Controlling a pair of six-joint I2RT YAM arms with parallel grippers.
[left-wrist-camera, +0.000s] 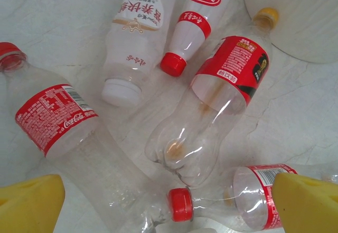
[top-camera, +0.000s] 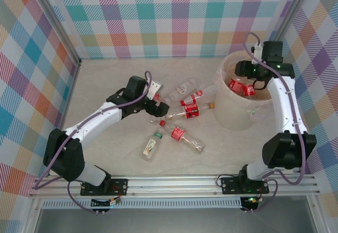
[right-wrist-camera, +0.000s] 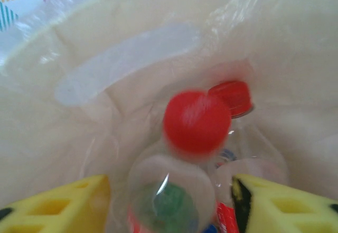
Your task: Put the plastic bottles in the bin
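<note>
I work over a pale marbled worktop (top-camera: pixel 105 85) boxed in by plaid walls (top-camera: pixel 174 16), with open room around the scatter. The bin (top-camera: pixel 232 118) stands far right. The right gripper (right-wrist-camera: pixel 170 186) hangs inside its mouth with jaws spread. A blurred red-capped bottle (right-wrist-camera: pixel 196 121) sits between the yellow pads (right-wrist-camera: pixel 58 206) with a gap on each side, so I read it as released. A second red cap (right-wrist-camera: pixel 231 95) lies beyond it, below the handle slot (right-wrist-camera: pixel 127 58). The loose plastic bottles (top-camera: pixel 182 114) lie mid-worktop, left of the bin, and the left gripper (left-wrist-camera: pixel 169 190) is clearly the nearer one. It hovers directly over the cluster, jaws wide and holding nothing. Beneath it the Coca-Cola bottle (left-wrist-camera: pixel 53 117) runs diagonally from upper left toward the jaws' centre. The orange-capped bottle (left-wrist-camera: pixel 222 101) points its neck at the bin wall. A white-labelled bottle (left-wrist-camera: pixel 132 32) lies farther out. Lowest in the wrist view, a full-size bottle's cap (left-wrist-camera: pixel 180 204) sits between the pads, its body running off under the right pad. That long axis lies along the closing line, so I judge the wrist must turn before descending, or the pads will meet it end-on. The bottles crowd each other on a smooth, hard surface, and thin clear plastic may skid or shove its neighbours.
</note>
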